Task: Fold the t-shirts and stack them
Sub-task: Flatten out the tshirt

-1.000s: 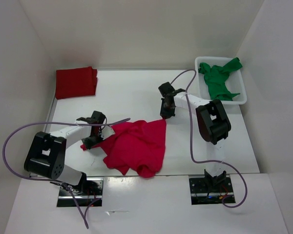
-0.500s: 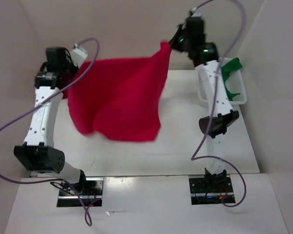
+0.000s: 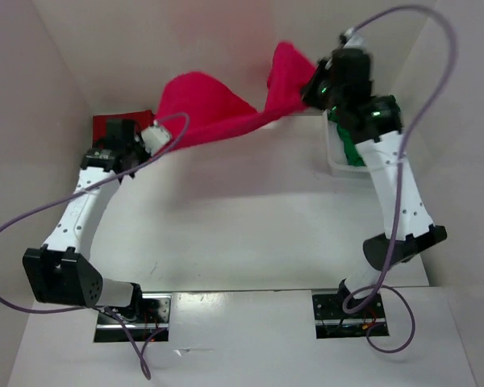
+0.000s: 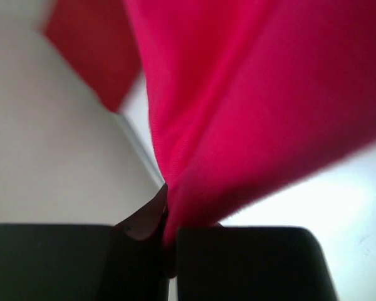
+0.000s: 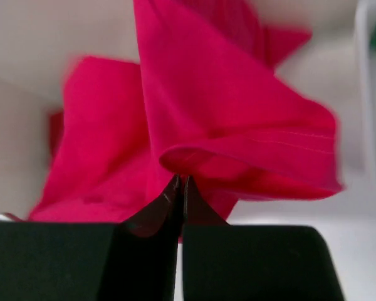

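The crimson t-shirt hangs in the air at the back of the table, stretched between both grippers and billowing upward. My left gripper is shut on its left end; the cloth fills the left wrist view. My right gripper is shut on its right end, and the shirt shows bunched in the right wrist view. The dark red t-shirt lies folded at the back left, partly hidden by my left arm; it also shows in the left wrist view. The green t-shirt lies in the basket, mostly hidden.
The white plastic basket stands at the back right, under my right arm. White walls close in the table on three sides. Purple cables loop from both arms.
Both arms have swung the crimson shirt from hanging spread out to flung up and back. The left gripper has dropped lower toward the back left; the right gripper has moved rightward.
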